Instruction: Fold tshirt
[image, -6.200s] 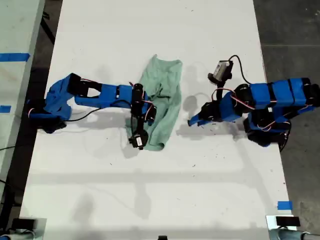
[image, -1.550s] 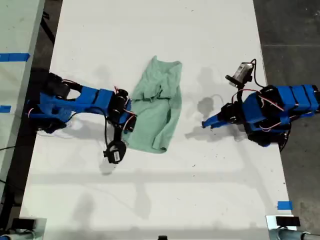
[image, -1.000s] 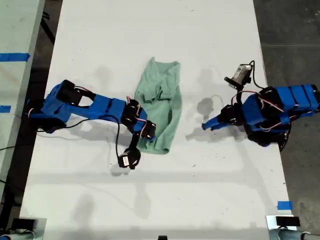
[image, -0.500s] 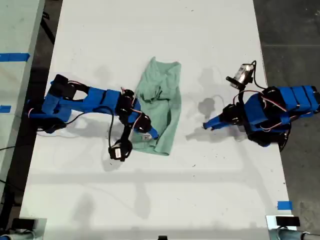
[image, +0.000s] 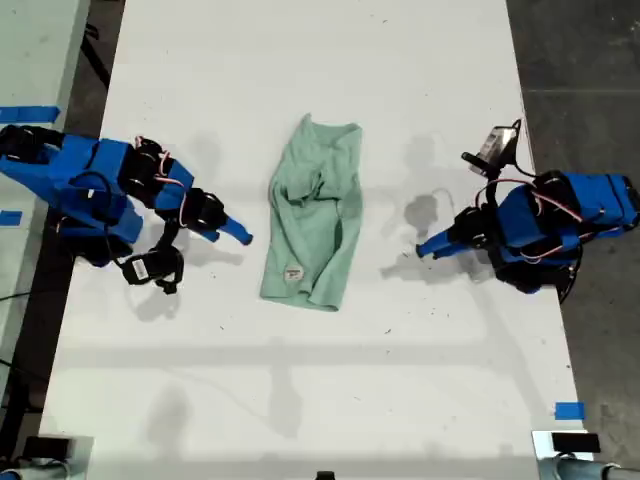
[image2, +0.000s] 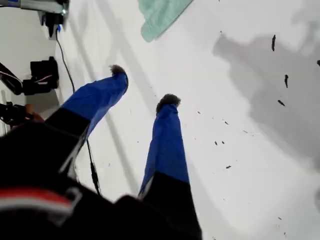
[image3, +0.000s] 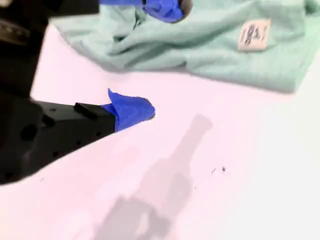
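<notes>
tshirt (image: 313, 228) lies folded on the table (image: 330, 400), between my spread, empty first gripper (image2: 144, 87) and second gripper (image3: 150, 60).

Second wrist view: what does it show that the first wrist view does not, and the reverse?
Only the second wrist view shows the white tag and the wrinkled body of the tshirt from close by. Only the first wrist view shows my first gripper, open over the bare table, and dark specks on the surface. Both views show part of the tshirt lying on the white table.
</notes>
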